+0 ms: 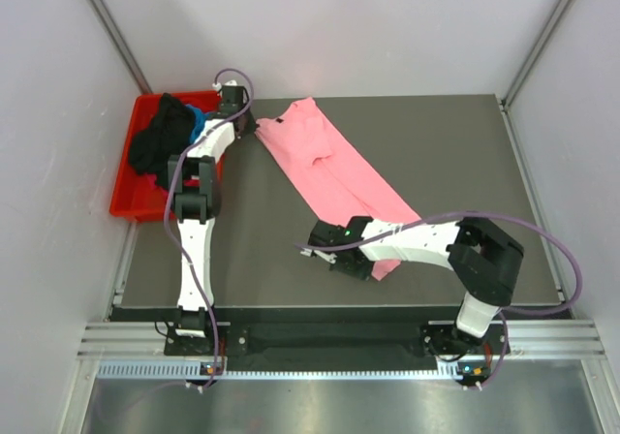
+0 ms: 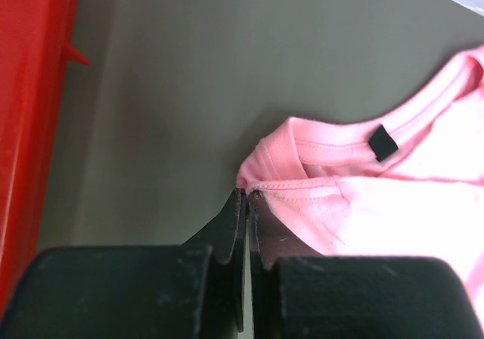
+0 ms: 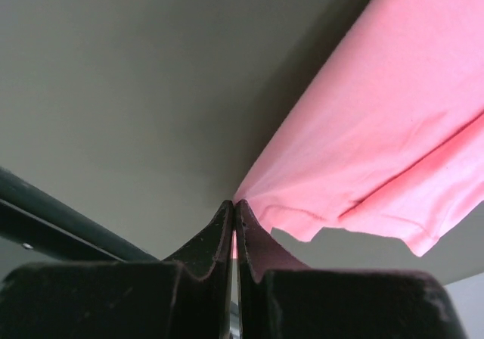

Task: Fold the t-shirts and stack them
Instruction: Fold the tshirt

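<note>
The light pink t-shirt lies folded into a long strip, stretched diagonally across the grey table. My left gripper is shut on its shoulder seam beside the collar, seen close in the left wrist view, where the pink t-shirt shows a black neck label. My right gripper is shut on the shirt's lower edge and holds that end of the pink t-shirt a little above the table. A black t-shirt and a bright blue one lie in the bin. A magenta shirt shows.
The red plastic bin stands at the table's left edge, just left of my left arm, and its wall shows in the left wrist view. White walls close in the table at the back and sides.
</note>
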`<action>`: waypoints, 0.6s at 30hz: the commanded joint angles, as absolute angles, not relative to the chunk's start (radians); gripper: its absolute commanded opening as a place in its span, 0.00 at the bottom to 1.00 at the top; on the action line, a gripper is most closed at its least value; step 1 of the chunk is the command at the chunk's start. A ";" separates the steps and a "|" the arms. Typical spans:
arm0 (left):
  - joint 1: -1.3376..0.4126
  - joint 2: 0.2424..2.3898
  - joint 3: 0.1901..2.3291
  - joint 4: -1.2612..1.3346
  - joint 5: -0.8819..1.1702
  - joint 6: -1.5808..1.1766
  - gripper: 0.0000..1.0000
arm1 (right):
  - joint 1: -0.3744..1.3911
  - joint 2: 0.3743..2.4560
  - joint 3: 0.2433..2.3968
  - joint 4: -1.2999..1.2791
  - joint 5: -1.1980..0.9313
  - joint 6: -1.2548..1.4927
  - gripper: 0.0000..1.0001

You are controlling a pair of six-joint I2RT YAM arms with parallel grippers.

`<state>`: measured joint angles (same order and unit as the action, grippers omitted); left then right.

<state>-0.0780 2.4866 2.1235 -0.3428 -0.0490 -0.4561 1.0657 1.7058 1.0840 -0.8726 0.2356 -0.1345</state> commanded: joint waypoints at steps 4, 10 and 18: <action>-0.058 2.528 2.172 -0.262 -0.058 -0.439 0.00 | 1.193 1.782 1.175 -0.930 0.281 -0.008 0.01; -0.057 2.505 2.192 -0.325 -0.064 -0.422 0.20 | 1.249 1.828 1.262 -0.983 0.281 0.057 0.18; -0.057 2.341 2.158 -0.397 -0.051 -0.448 0.46 | 1.238 1.758 1.385 -0.986 0.291 0.045 0.52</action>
<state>-0.0677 2.4916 2.1494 -0.3801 -0.0456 -0.4393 1.2407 1.8282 1.3087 -0.9672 0.2714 0.0441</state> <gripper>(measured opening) 0.453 0.510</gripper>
